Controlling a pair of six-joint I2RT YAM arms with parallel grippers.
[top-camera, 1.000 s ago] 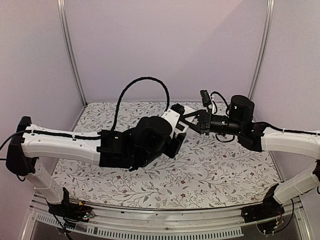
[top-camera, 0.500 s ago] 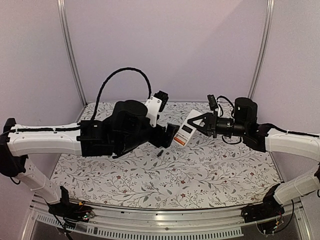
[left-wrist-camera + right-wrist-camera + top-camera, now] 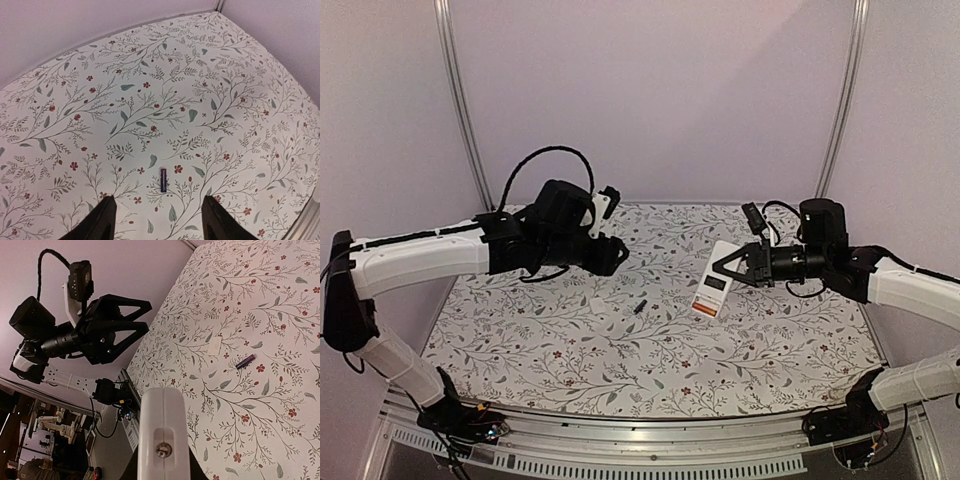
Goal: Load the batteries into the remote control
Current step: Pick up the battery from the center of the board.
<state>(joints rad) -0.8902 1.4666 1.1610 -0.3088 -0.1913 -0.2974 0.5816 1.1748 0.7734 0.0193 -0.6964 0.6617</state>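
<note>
Over the left side of the worktop (image 3: 520, 330), the left tool (image 3: 612, 254) now hangs well apart from the remote (image 3: 713, 284). A second ago the two arms met mid-table with that tool right up against it. Since then it has drawn back and left, and the right tool (image 3: 725, 268) has carried the remote rightward and a little lower. The right tool is clamped on the remote's upper end and holds it clear of the surface, red panel toward the overhead camera. The left tool's jaws stand part open with nothing between them.

A dark battery (image 3: 640, 305) lies on the worktop between the arms, near a small white cover (image 3: 598, 305). It first showed there half a second ago, as the left tool pulled off. This probably means the battery slipped out or never seated, so it needs picking up again.

From overhead the battery is a mere speck. The left wrist view looks down on it just ahead of the spread fingers (image 3: 102, 222). The right wrist view shows the remote's white side, with the battery, cover and raised left tool beyond. No view shows the recess, so I cannot tell whether another battery is already in.
</note>
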